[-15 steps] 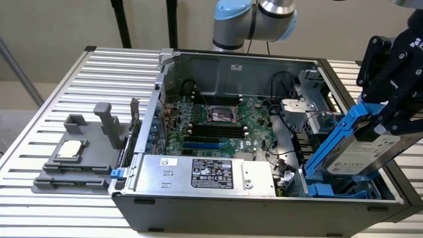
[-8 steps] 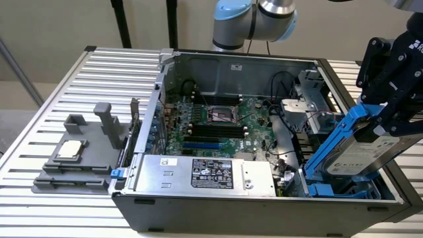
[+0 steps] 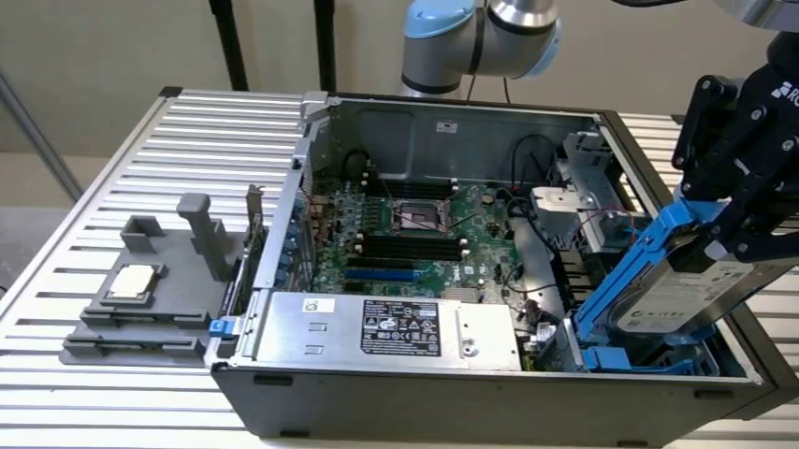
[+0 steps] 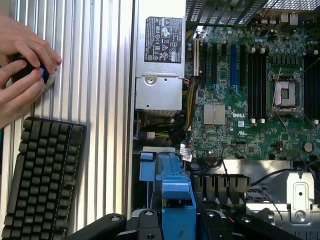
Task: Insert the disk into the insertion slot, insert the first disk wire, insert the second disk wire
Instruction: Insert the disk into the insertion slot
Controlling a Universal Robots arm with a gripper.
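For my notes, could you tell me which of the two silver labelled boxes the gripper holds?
The disk in its blue carrier, white-labelled and tilted, is in the gripper; the larger black-labelled box lies flat.

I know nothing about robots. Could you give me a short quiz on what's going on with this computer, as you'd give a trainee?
1. True or false: the disk already lies flat, fully seated in the insertion slot.
2. What is the gripper holding? A) the disk in its blue carrier B) a screwdriver C) a memory stick
3. In the wrist view, what lies next to the person's hands?

Key
1. False: it is tilted above the slot, clamped in the gripper.
2. A
3. A keyboard.
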